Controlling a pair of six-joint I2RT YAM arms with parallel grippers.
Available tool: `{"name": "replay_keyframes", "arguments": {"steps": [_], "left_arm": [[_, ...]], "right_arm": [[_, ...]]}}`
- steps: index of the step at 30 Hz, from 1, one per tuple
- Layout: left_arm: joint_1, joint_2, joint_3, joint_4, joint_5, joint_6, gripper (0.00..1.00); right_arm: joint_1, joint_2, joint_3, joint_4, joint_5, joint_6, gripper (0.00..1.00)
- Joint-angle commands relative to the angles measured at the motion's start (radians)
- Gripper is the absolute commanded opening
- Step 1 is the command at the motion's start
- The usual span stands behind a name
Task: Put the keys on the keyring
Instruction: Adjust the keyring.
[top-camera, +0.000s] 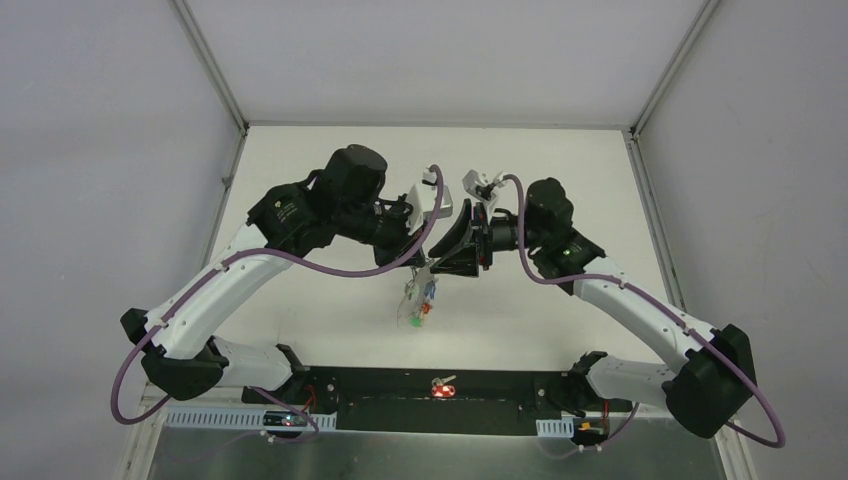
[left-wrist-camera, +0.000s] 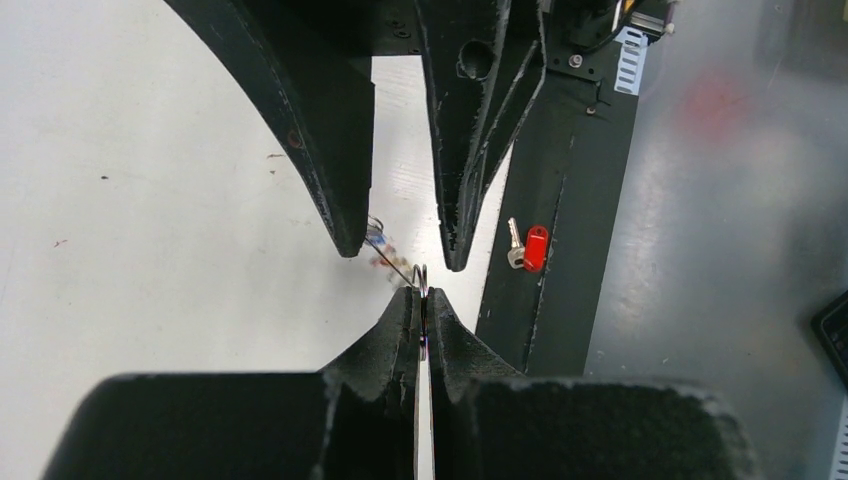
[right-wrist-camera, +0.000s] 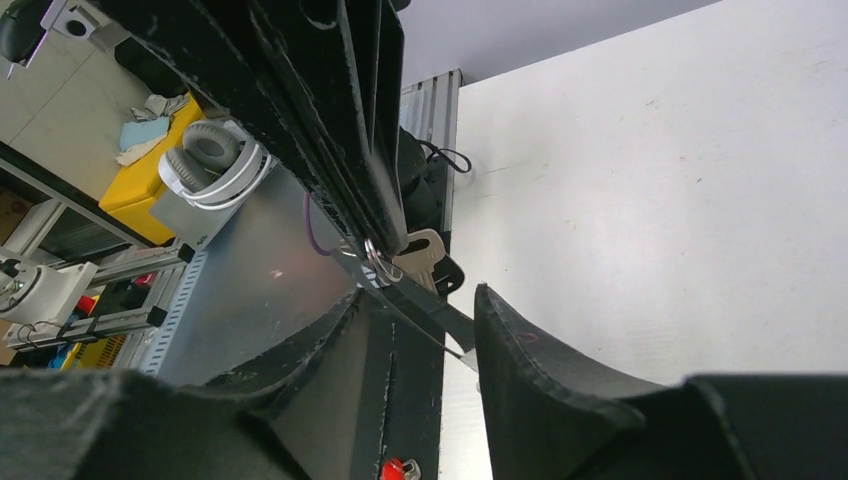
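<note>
We see the 2 arms meeting over the middle of the white table (top-camera: 560, 170) in the top view. From there, the keyring hangs just below the 2 claws, at the centre of the frame. A small bunch of keys (top-camera: 427, 297) with green and red heads hangs on it.

The left gripper (left-wrist-camera: 422, 300) rises from the bottom centre of its own wrist view. Its 2 fingers are pressed together on the thin grey wire of the keyring (left-wrist-camera: 421, 273), which pokes up just above the tips. A blurred part of the wire and the keys runs up and to the left from there.

The right gripper (left-wrist-camera: 400, 256) comes down from the top of that same frame, its jaws standing clearly apart, 1 on each side of the wire. In the right wrist view, the thin wire crosses the gap between the fingers (right-wrist-camera: 540, 360) in the lower middle of the frame. We cannot tell whether it touches the right-hand pad. Nothing is clamped there. A silver key blade (right-wrist-camera: 420, 250) shows beside the tips of the left claw, just above the gap.

1 more key with a red head (left-wrist-camera: 536, 248) lies apart from the rest, flat on the black base plate (left-wrist-camera: 565, 180), right of centre in the left wrist view.
</note>
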Motion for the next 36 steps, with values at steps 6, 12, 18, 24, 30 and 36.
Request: {"name": "replay_keyframes", "arguments": {"steps": [6, 12, 18, 24, 30, 36], "left_arm": [[-0.014, -0.015, 0.018, 0.021, 0.000, 0.013, 0.00], [-0.016, -0.004, 0.020, 0.023, 0.003, 0.015, 0.00], [-0.021, 0.006, 0.020, 0.023, 0.008, 0.007, 0.00], [-0.023, 0.007, 0.021, 0.023, 0.003, 0.005, 0.00], [-0.023, -0.023, 0.009, 0.037, -0.050, -0.019, 0.17], [-0.022, -0.153, -0.125, 0.195, -0.183, -0.142, 0.54]], "right_arm": [[0.013, -0.037, 0.034, 0.052, -0.051, -0.037, 0.49], [0.045, -0.008, 0.061, 0.073, -0.098, -0.043, 0.38], [0.063, 0.004, 0.070, 0.078, -0.105, -0.037, 0.17], [0.075, 0.024, 0.071, 0.079, -0.099, -0.033, 0.00], [0.074, -0.003, 0.048, 0.075, -0.045, -0.042, 0.00], [0.074, -0.042, 0.010, 0.076, 0.004, -0.045, 0.00]]}}
